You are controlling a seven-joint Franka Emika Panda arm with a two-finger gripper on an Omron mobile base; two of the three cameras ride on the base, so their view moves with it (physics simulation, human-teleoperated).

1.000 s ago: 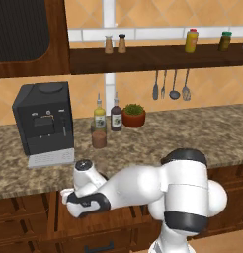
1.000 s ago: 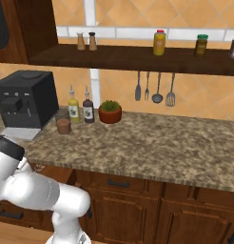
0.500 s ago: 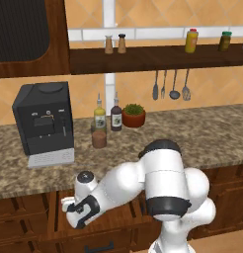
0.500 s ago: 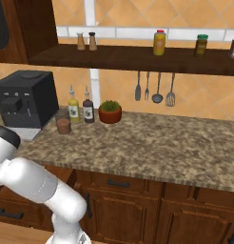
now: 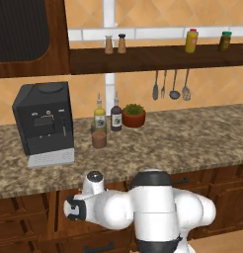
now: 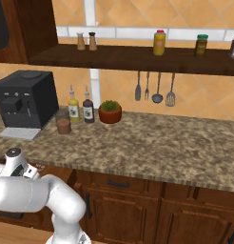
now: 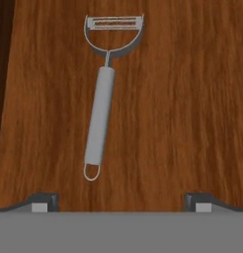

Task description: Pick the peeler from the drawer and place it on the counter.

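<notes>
Gripper (image 7: 121, 200) jaws spread wide, holding nothing, above the peeler (image 7: 103, 99) lying on the drawer (image 7: 182, 113) floor.

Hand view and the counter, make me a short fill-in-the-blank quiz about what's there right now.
1. The peeler lies flat on the wooden floor of the ____.
2. The gripper above it is ____, its tips wide apart.
3. The potted plant stands on the ____.

Missing words: drawer; open; counter
</notes>
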